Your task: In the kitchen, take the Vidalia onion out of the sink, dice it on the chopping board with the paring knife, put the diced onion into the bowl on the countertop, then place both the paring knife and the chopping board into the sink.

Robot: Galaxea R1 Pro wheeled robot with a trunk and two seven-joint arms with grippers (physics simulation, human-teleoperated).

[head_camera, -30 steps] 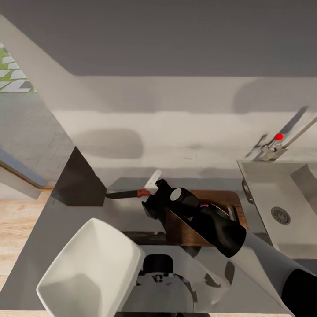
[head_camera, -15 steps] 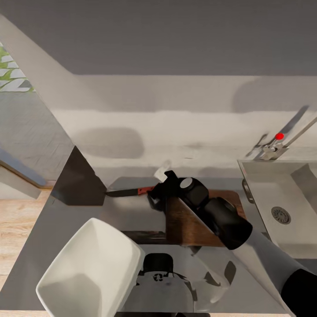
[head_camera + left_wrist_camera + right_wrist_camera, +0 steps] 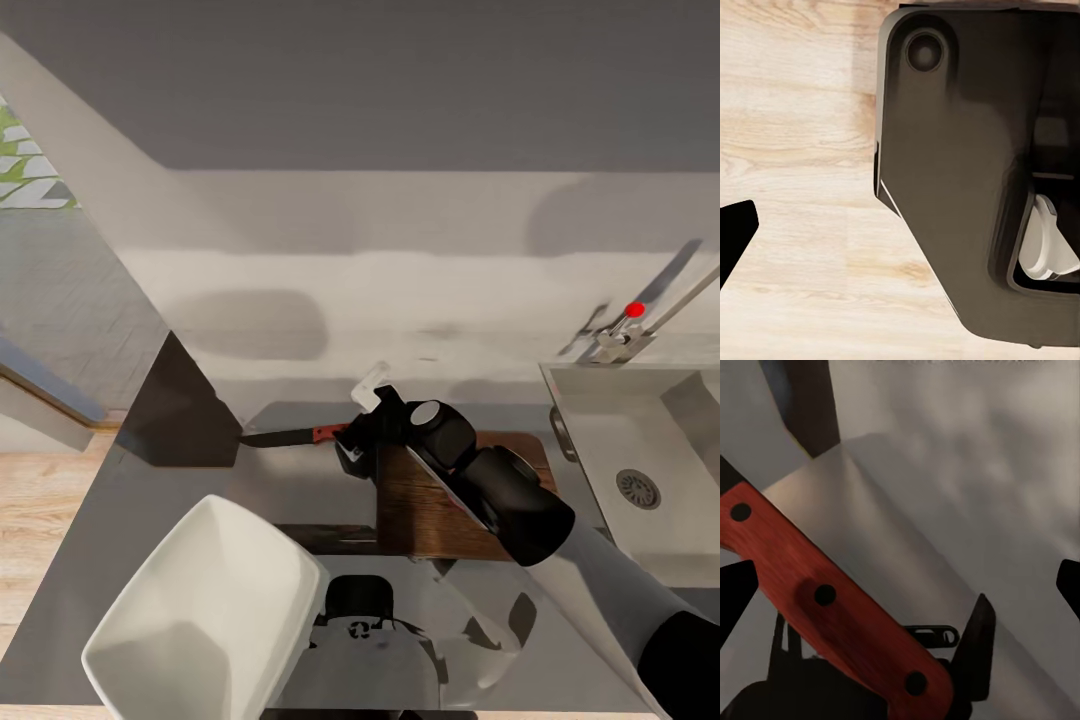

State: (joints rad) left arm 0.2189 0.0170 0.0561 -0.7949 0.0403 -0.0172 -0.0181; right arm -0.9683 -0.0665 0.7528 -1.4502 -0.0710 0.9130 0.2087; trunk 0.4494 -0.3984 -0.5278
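Note:
The paring knife [image 3: 290,436] lies on the grey countertop [image 3: 290,490], dark blade pointing left, red-brown handle [image 3: 825,596] toward my right gripper [image 3: 357,445]. That gripper stands open at the handle's end, its fingertips [image 3: 735,596] wide apart on either side of the handle. The dark brown chopping board [image 3: 430,510] lies flat just right of it, partly under my right arm. The white bowl [image 3: 205,610] sits at the counter's front left. The sink [image 3: 600,430] is at the right; the onion is out of view. My left gripper [image 3: 900,232] hangs open over the wooden floor.
The chrome tap with a red knob [image 3: 633,310] stands behind the sink. A dark panel [image 3: 180,415] ends the counter at the left. Wooden floor [image 3: 40,520] lies beyond it. A grey wall [image 3: 380,270] closes the back.
My right gripper has shifted a little to the right and turned over the knife's handle end. The knife, board and bowl stay in place.

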